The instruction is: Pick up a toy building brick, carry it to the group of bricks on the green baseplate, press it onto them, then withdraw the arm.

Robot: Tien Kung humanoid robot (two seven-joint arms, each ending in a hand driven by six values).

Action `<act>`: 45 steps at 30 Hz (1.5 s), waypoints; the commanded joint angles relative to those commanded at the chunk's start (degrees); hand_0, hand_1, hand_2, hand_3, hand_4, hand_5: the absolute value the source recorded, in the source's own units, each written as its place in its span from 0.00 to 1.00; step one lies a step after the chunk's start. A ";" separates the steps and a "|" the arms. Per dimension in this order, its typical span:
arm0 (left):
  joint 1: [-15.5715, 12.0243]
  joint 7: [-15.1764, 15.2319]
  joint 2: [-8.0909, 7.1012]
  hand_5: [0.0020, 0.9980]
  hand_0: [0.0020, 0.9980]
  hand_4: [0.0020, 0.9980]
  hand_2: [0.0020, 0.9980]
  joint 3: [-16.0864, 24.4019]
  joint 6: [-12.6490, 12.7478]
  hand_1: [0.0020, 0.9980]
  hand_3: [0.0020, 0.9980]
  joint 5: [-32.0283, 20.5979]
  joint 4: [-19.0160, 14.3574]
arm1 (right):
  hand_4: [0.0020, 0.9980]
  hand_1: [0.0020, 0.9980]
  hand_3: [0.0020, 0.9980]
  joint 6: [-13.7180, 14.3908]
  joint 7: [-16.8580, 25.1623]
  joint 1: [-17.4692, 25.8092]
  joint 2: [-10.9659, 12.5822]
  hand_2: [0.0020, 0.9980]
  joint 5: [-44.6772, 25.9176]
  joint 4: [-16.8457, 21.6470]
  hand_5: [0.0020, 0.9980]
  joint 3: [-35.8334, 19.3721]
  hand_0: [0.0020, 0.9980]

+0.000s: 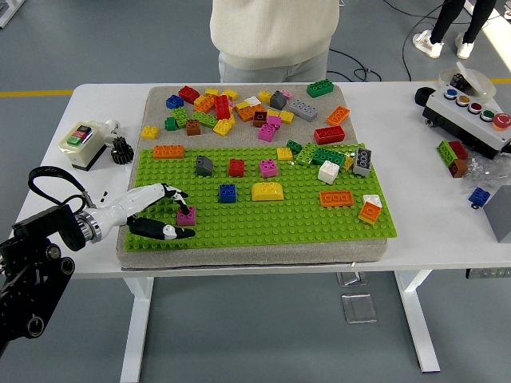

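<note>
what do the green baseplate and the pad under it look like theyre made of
The green baseplate looks like hard moulded plastic: even bright colour, regular rows of studs. The pad under it looks like soft foam or a coarse fabric cushion: dull grey-beige, speckled, with rounded edges; which of these is unclear.

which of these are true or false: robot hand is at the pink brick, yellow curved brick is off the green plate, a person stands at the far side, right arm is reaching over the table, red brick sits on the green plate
1. The left robot hand is at the pink brick. True; its fingers touch the brick at the plate's near left corner.
2. The yellow curved brick lies off the green plate. False; it sits near the plate's middle.
3. A person stands at the table's far side. True.
4. The right arm reaches over the table. False; no right arm is in view.
5. A red brick sits on the green plate. True.
</note>
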State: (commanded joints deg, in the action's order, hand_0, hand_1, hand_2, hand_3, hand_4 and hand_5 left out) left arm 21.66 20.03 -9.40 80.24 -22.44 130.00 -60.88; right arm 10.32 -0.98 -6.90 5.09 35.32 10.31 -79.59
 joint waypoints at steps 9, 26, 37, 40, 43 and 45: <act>-0.08 0.01 -0.03 0.62 1.00 1.00 0.88 0.07 -0.21 0.92 0.59 0.00 -0.01 | 0.91 0.66 0.57 0.05 -0.03 -0.03 -0.01 0.70 0.02 0.00 0.50 -0.21 0.73; 0.07 -0.15 -0.54 0.62 1.00 1.00 0.86 1.31 -2.62 0.90 0.59 0.00 -6.65 | 0.91 0.66 0.57 -0.14 0.17 0.04 0.02 0.70 0.01 0.00 0.50 -0.42 0.73; -0.13 -0.20 0.09 0.62 1.00 1.00 0.86 0.66 -1.85 0.90 0.59 0.00 -3.47 | 0.91 0.66 0.57 -0.12 0.07 0.04 0.02 0.70 0.04 0.00 0.50 -0.42 0.73; 0.06 -0.17 0.15 0.62 1.00 1.00 0.86 0.66 -1.32 0.90 0.59 0.00 -2.52 | 0.91 0.66 0.57 -0.12 0.00 0.02 0.03 0.70 0.08 0.00 0.50 -0.44 0.73; 0.18 -0.10 0.27 0.62 1.00 1.00 0.86 0.68 -0.89 0.91 0.59 0.00 -1.73 | 0.91 0.66 0.57 -0.11 -0.06 0.01 0.02 0.70 0.10 0.00 0.50 -0.41 0.73; 0.17 -0.11 0.34 0.62 1.00 1.00 0.86 0.64 -0.71 0.91 0.59 0.00 -1.31 | 0.91 0.66 0.57 -0.08 -0.02 0.02 0.01 0.70 0.11 0.00 0.50 -0.40 0.73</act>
State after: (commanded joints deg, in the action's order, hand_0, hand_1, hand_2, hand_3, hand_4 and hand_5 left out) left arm 21.83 19.93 -9.06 80.88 -23.14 130.00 -62.20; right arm 10.23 -1.01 -6.88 5.10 35.43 10.31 -79.99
